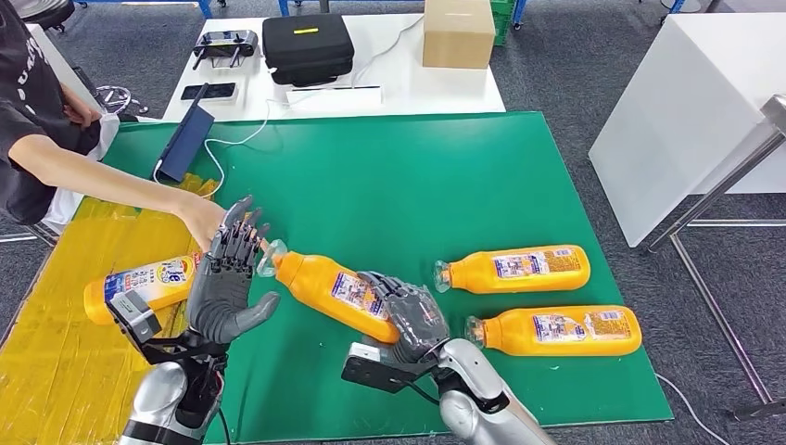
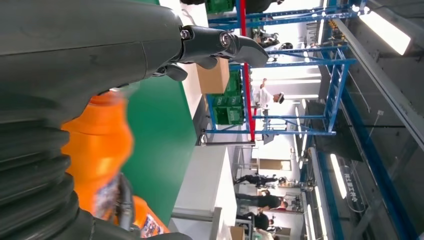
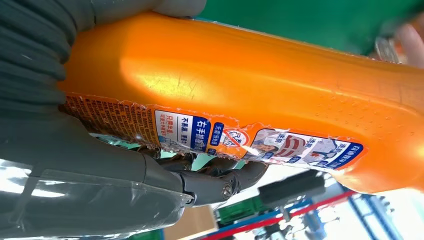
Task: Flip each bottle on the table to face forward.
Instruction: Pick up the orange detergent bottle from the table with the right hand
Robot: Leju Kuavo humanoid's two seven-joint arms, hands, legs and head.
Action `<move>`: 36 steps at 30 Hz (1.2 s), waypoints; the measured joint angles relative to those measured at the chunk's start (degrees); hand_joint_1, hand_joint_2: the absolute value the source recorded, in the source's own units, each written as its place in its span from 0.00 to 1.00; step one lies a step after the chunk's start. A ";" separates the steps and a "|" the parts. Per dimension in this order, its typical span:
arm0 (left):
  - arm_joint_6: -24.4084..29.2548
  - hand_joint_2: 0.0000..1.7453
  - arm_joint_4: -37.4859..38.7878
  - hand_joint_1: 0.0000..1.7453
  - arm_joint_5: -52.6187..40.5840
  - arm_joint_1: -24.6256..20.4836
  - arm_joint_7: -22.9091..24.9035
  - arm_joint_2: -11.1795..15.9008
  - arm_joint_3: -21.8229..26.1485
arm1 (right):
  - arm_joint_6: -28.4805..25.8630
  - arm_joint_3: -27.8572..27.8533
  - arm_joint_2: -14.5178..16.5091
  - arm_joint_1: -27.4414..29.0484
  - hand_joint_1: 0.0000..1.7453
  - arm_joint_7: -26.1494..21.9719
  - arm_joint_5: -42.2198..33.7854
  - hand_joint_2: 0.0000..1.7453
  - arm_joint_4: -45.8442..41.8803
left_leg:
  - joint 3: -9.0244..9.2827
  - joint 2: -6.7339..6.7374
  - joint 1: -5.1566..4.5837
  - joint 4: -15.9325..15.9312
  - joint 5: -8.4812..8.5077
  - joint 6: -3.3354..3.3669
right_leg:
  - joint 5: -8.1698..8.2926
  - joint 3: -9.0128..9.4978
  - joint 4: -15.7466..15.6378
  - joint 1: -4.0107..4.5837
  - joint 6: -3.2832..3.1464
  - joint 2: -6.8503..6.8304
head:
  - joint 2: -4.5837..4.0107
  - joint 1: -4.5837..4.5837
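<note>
Right hand [image 1: 414, 320]: nearest the camera, at 6 o'clock, fingers wrapped over the base end of the middle bottle [image 1: 335, 293], gripping it; the right wrist view shows its orange body and label pressed against the palm.
Left hand [image 1: 225, 278]: at 8 o'clock, fingers spread and upright, holding nothing, just beside that bottle's neck.
Person's hand [image 1: 202, 219]: reaches in from 9 o'clock, behind the left hand's fingertips, in the way at the bottle's cap end.
Left bottle [image 1: 139, 287]: lies on the yellow sheet [image 1: 56, 343], partly hidden by the left hand.
Right bottles: upper bottle [image 1: 514, 268] and lower bottle [image 1: 554, 332] lie flat at 4 o'clock, caps toward 9 o'clock, near each other, apart from the right hand.
Surface [image 1: 417, 176]: green mat.
Room: white table [image 1: 399, 88] at 12 o'clock with black case [image 1: 307, 46] and cardboard box [image 1: 458, 32]; grey floor.
</note>
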 joint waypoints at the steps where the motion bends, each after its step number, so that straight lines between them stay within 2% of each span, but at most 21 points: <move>1: -0.03 1.00 -0.13 0.00 0.04 0.14 0.04 0.00 -0.02 | -0.01 -0.52 0.07 0.51 1.00 -0.01 0.00 1.00 -0.80 | -0.01 0.00 0.00 0.00 0.00 0.00 | 0.00 0.00 0.00 -0.01 0.00 0.00 | 0.00 0.01; 16: -0.41 1.00 -0.62 0.00 0.70 0.30 0.24 0.00 -0.23 | -0.49 -3.05 0.63 2.65 1.00 -0.71 -0.12 1.00 -4.17 | -0.02 0.00 -0.02 0.01 0.00 0.00 | 0.00 -0.01 0.00 -0.02 0.00 0.00 | -0.01 0.00; 24: -1.37 1.00 -1.28 0.00 4.79 1.06 2.90 0.25 -1.74 | -13.35 -8.27 3.38 6.54 1.00 -11.86 -7.60 1.00 -10.24 | -0.06 -0.01 -0.02 0.01 0.00 0.00 | 0.00 -0.06 0.00 -0.03 0.00 0.00 | 0.00 -0.01; 29: -1.50 1.00 -0.53 0.00 9.78 0.36 5.16 0.57 -3.40 | -15.58 -11.23 4.91 7.33 1.00 -16.32 -11.48 1.00 -11.83 | -0.06 0.00 -0.03 0.01 0.00 0.00 | 0.01 -0.06 -0.01 -0.03 0.00 0.00 | 0.00 0.00; 36: -1.09 1.00 2.17 0.00 13.10 -1.90 6.22 1.14 -5.73 | -18.30 -11.68 8.06 6.86 1.00 -20.21 -13.87 1.00 -11.37 | -0.05 0.00 0.01 0.01 0.01 0.00 | 0.01 -0.06 0.00 -0.01 0.00 0.00 | -0.01 0.01</move>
